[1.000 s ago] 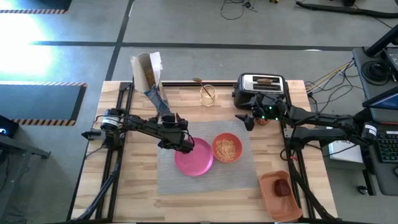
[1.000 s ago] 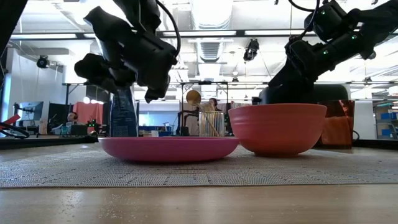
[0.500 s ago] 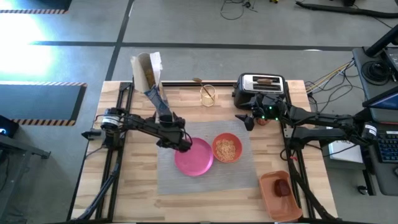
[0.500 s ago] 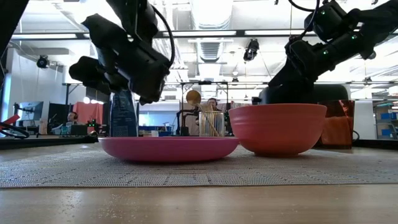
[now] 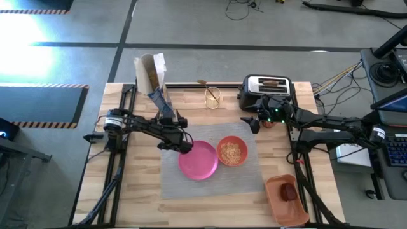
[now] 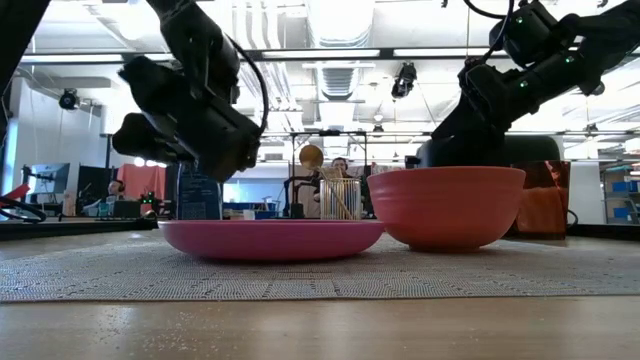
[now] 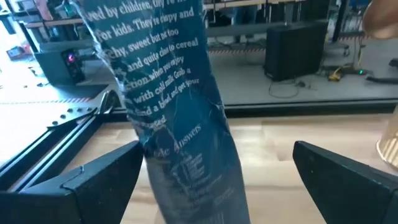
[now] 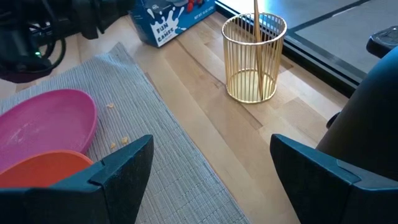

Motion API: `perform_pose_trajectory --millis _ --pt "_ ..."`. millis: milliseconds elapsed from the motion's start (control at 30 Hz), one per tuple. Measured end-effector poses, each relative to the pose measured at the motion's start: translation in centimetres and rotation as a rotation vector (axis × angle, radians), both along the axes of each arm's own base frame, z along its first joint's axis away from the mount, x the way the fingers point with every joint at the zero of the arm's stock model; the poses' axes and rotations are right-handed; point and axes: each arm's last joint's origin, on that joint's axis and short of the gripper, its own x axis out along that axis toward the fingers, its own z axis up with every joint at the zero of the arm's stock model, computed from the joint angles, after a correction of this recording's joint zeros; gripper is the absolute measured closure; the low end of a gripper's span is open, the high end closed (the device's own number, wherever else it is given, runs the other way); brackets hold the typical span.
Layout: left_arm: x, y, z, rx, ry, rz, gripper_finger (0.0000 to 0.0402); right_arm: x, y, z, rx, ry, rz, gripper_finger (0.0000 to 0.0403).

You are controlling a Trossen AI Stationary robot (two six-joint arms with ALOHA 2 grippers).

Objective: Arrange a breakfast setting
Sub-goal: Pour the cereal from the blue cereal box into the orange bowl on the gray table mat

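placemat point(image 5: 213, 172): 1 | plate point(image 5: 198, 160): 1 | bowl point(image 5: 232, 151): 1 | toaster point(image 5: 266, 90): 1

Cereal box point(image 7: 177, 118) top beyond the left wrist view's edge

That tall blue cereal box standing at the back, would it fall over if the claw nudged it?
Probably. The cereal box stands tall on a narrow base, so it looks apt to tip. Its top is open and its side looks creased, so it is likely light and may buckle when squeezed.
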Motion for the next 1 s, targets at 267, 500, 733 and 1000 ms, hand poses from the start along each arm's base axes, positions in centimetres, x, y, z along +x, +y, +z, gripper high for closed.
perform_pose_trajectory --millis 267,500,733,1000 --pt "-0.1 1.2 -0.3 0.021 0.008 0.018 0.0003 0.0 0.0 0.0 0.000 0.000 0.000 0.0092" --pt "-0.3 1.6 -0.5 0.022 0.010 0.031 0.0003 0.0 0.0 0.0 0.000 0.000 0.000 0.0092" --pt "-0.2 1.6 -0.8 -0.001 0.056 0.029 0.0003 0.0 0.0 0.0 0.000 0.000 0.000 0.0092" --pt "-0.2 1.8 -0.9 -0.008 0.038 0.044 0.0003 0.0 0.0 0.0 0.000 0.000 0.000 0.0092"
